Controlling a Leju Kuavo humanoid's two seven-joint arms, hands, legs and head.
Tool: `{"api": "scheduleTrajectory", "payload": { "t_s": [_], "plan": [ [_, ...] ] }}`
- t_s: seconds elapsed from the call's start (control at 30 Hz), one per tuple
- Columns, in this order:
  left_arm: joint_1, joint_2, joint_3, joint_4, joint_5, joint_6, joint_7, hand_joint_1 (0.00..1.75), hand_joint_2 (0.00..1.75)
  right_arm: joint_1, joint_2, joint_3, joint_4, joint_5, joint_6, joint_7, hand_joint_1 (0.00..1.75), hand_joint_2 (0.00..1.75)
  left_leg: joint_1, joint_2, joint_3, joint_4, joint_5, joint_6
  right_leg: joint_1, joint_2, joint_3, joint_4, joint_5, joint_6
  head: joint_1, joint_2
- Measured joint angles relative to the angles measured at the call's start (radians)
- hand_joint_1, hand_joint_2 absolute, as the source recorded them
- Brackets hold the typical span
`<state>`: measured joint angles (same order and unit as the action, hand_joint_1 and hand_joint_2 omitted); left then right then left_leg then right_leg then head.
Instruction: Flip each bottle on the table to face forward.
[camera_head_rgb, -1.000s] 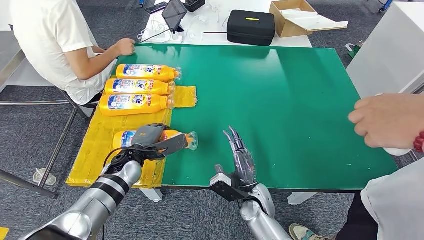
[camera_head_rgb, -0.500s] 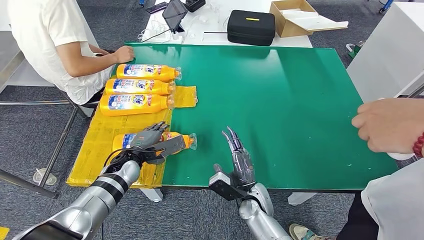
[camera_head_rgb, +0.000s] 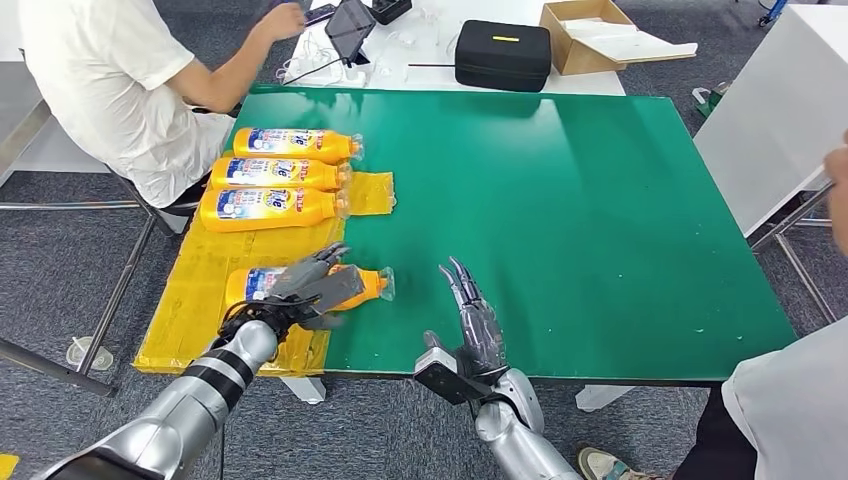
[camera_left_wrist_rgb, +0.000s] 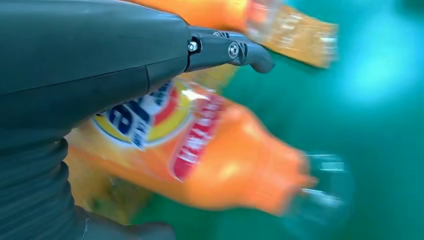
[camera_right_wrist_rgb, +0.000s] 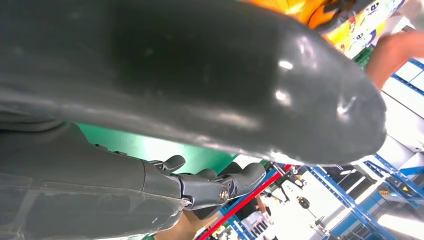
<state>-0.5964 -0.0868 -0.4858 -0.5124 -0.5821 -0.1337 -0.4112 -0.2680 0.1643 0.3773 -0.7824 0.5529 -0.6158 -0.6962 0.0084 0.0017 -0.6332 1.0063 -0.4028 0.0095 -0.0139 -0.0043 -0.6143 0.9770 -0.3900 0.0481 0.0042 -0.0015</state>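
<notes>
Three orange bottles (camera_head_rgb: 295, 145), (camera_head_rgb: 280, 174), (camera_head_rgb: 270, 208) lie side by side, labels up, at the far end of a yellow sheet (camera_head_rgb: 190, 290) on the green table (camera_head_rgb: 560, 200). A fourth orange bottle (camera_head_rgb: 362, 285) lies near the front edge, cap pointing right; in the left wrist view this bottle (camera_left_wrist_rgb: 210, 160) shows its label. My left hand (camera_head_rgb: 300, 285) hovers over it with fingers (camera_left_wrist_rgb: 230, 50) spread and lifted off. My right hand (camera_head_rgb: 475, 320) stands open at the table's near edge, fingers straight, holding nothing.
A person in a white shirt (camera_head_rgb: 90, 80) sits at the left, reaching to the white table behind. Another person's white sleeve (camera_head_rgb: 790, 400) is at the lower right. A black case (camera_head_rgb: 502, 55), a cardboard box (camera_head_rgb: 585, 35) and a tablet (camera_head_rgb: 350, 25) lie beyond the green table.
My left hand has let go of the near bottle and spread its fingers. The left person's hand went from the table corner to the back table. The right person's hand drew away.
</notes>
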Motion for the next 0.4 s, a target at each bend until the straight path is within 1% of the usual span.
{"api": "scheduleTrajectory", "payload": {
  "t_s": [0.1, 0.27, 0.4],
  "plan": [
    [0.036, -0.001, 0.021, -0.051, 0.074, -0.039, -0.053, 0.00, 1.75, 0.000, -0.004, 0.010, 0.000, -0.008, -0.002, 0.000, 0.00, 1.75, 0.000, 0.000, 0.000, 0.000, 0.000, 0.000, 0.000, 0.000, 0.000, 0.000, 0.000, 0.000, 0.000, 0.000],
    [0.104, 0.000, 0.047, -0.155, 0.208, -0.077, -0.102, 0.00, 1.75, 0.001, -0.012, 0.025, 0.000, -0.019, -0.013, 0.000, 0.00, 1.75, 0.000, 0.000, -0.001, 0.000, 0.000, 0.000, 0.000, 0.000, -0.001, 0.000, 0.000, 0.000, 0.000, 0.000],
    [0.153, -0.001, 0.050, -0.256, 0.291, -0.075, -0.095, 0.00, 1.75, 0.005, -0.018, 0.027, 0.000, -0.020, -0.021, 0.000, 0.00, 1.75, 0.000, 0.000, -0.001, 0.000, 0.000, 0.000, 0.000, 0.000, -0.002, 0.000, 0.000, 0.000, 0.000, 0.000]
  ]
}}
